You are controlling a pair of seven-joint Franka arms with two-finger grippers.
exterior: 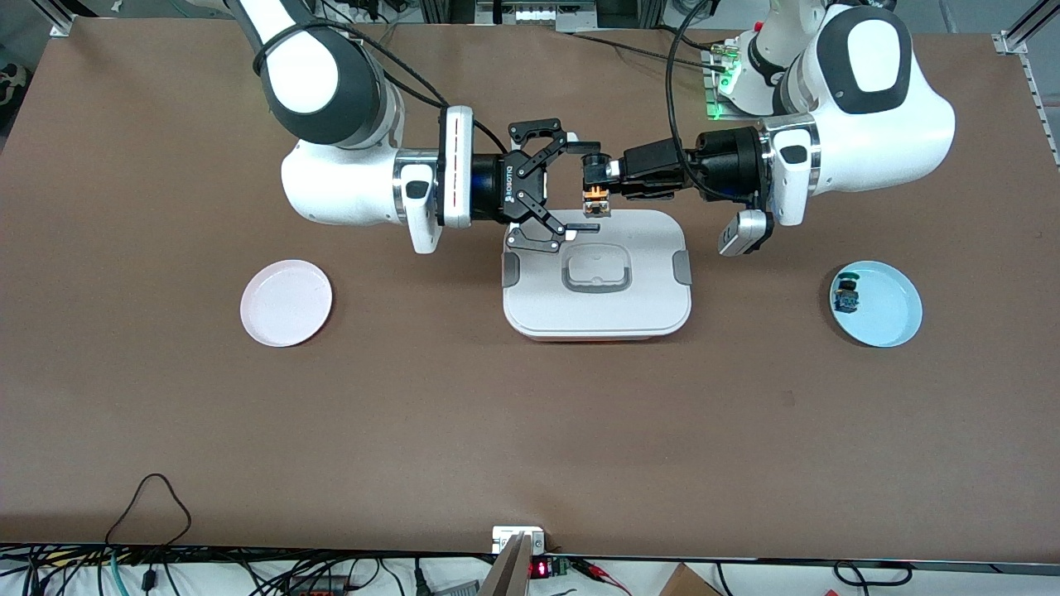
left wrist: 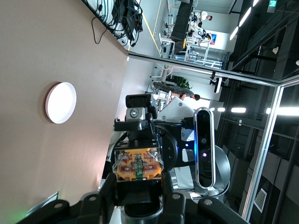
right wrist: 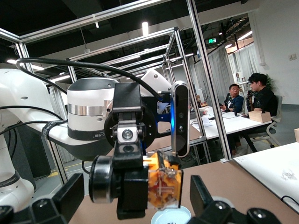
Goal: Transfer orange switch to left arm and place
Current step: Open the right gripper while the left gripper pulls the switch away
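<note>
Brown table point(exterior: 124, 397) held the box point(exterior: 596, 285). Above it, the tiny, light, fragile orange switch point(exterior: 595, 197) was pinched by the left gripper point(exterior: 598, 175); the right gripper point(exterior: 571, 186) was spread wide, empty. Its black middle part looked safest to hold.

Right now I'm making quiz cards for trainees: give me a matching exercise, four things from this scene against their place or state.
Things:
1. orange switch
2. right gripper
3. blue switch
4. pink plate

States:
A. lies on the blue plate
B. bare, toward the left arm's end of the table
C. clamped in the left gripper, over the box
D. fingers spread open either side of the switch

Pairs: 1-C, 2-D, 3-A, 4-B
</note>
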